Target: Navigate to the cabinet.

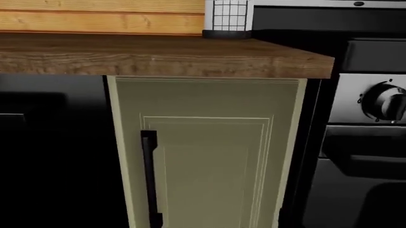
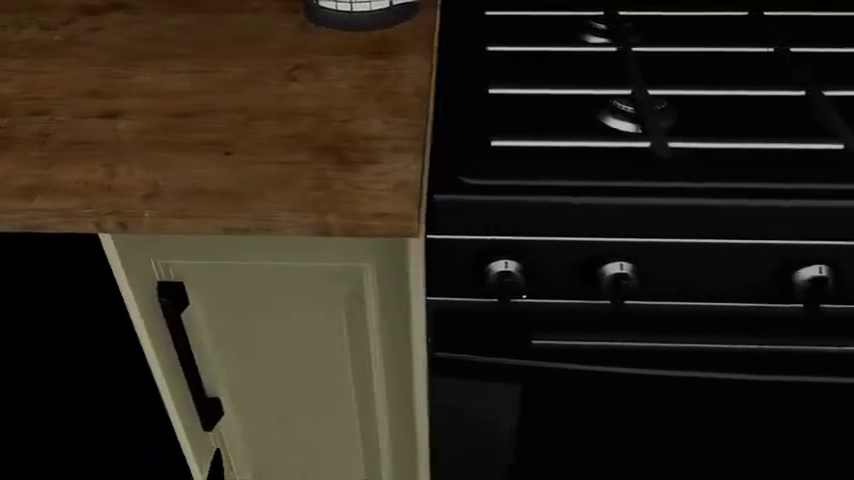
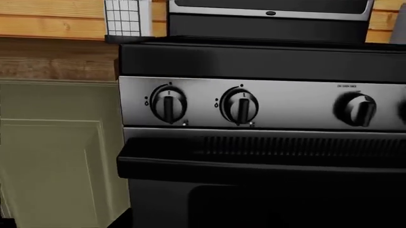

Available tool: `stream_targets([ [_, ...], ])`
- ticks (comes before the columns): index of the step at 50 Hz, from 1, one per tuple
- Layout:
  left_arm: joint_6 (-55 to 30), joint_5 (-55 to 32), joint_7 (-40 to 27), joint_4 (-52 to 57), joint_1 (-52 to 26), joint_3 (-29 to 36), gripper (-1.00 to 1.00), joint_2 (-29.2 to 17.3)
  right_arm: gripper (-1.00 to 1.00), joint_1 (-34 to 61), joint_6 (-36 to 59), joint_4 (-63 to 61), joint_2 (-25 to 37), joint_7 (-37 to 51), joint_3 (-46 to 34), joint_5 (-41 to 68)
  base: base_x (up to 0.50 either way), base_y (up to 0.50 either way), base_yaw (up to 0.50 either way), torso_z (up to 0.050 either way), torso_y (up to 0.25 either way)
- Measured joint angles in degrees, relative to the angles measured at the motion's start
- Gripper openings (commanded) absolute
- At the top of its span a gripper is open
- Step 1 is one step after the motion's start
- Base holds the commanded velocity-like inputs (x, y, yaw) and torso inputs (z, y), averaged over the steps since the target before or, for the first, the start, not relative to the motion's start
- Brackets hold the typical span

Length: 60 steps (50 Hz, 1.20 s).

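Observation:
The cabinet with a drawer front is out of view in all three views. Directly ahead stands a narrow cream door-only unit (image 2: pixel 294 350) with a long vertical black handle (image 2: pixel 187 355), under a brown wood countertop (image 2: pixel 214 120). The left wrist view faces the same cream unit (image 1: pixel 209 156) head on, close up. Its edge, the cream unit (image 3: pixel 51 152), also shows in the right wrist view. The grippers' dark fingertips just show at the bottom edge of the wrist views.
A black stove (image 2: pixel 641 250) with round knobs (image 2: pixel 505 276) adjoins the cream unit on the right and fills the right wrist view, stove (image 3: pixel 254 109). A white gridded container (image 2: pixel 358 12) sits at the back of the countertop. Left of the cream unit is a dark recess (image 1: pixel 51 152).

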Motion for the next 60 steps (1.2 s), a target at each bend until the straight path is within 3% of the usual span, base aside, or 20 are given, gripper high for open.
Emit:
stream_targets([
  [60,0.3,-0.9,-0.9,0.1,-0.2,1.3,1.00,-0.9,1.00,0.1,-0.4,-0.2,1.0,1.3,-1.4,0.7,-0.03,-0.50,0.00,0.000,0.000],
])
